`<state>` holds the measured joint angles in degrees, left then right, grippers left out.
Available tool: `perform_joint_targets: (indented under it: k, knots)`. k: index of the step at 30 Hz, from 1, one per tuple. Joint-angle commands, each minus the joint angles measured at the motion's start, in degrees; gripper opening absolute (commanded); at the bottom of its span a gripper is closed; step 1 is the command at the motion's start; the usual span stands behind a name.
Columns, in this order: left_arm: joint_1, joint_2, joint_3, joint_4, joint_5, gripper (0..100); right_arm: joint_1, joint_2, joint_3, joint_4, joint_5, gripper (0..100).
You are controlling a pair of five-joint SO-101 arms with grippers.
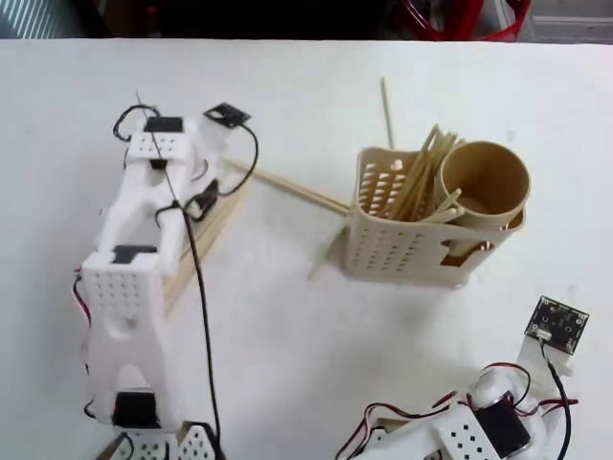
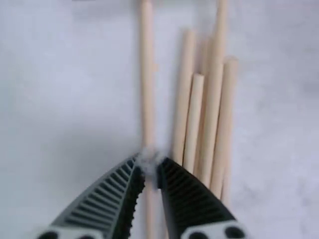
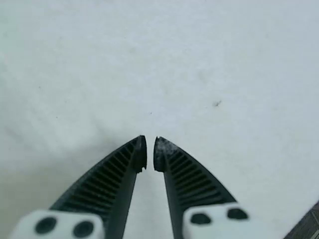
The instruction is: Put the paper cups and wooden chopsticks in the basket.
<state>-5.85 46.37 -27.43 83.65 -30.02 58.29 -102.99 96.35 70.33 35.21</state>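
Basket point(image 1: 383, 244) part filled: cup point(image 1: 484, 182) and many chopsticks point(image 1: 421, 177) inside.
Left of basket, left gripper point(image 2: 151, 167) pinching one chopstick point(image 2: 146, 74) beside loose bundle point(image 2: 204, 109) left to move; right gripper point(image 3: 150, 149) nearly closed, empty.

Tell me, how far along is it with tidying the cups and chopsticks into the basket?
Done: one paper cup and a bunch of chopsticks already stand in the basket. In hand: the left hand is closed around one chopstick from the pile on the table. Left: that pile and several loose sticks lying near the basket. The right hand is shut on nothing, over bare table.
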Motion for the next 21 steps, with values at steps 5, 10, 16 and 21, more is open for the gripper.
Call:
perform_joint_targets:
  k: [5,10,16,21]
  knots:
    - [-1.1,3.7,-33.1,17.0,4.8,2,0.6,0.0,0.5,0.0,0.4,3.8]
    - [-0.2,1.0,-46.7,19.1,8.2,2,0.6,0.0,0.5,0.0,0.4,3.8]
    - [3.3,-11.7,-46.8,19.1,13.1,2,0.6,0.0,0.5,0.0,0.4,3.8]
    - [13.7,-26.2,-46.7,19.0,18.6,2,0.6,0.0,0.5,0.0,0.4,3.8]
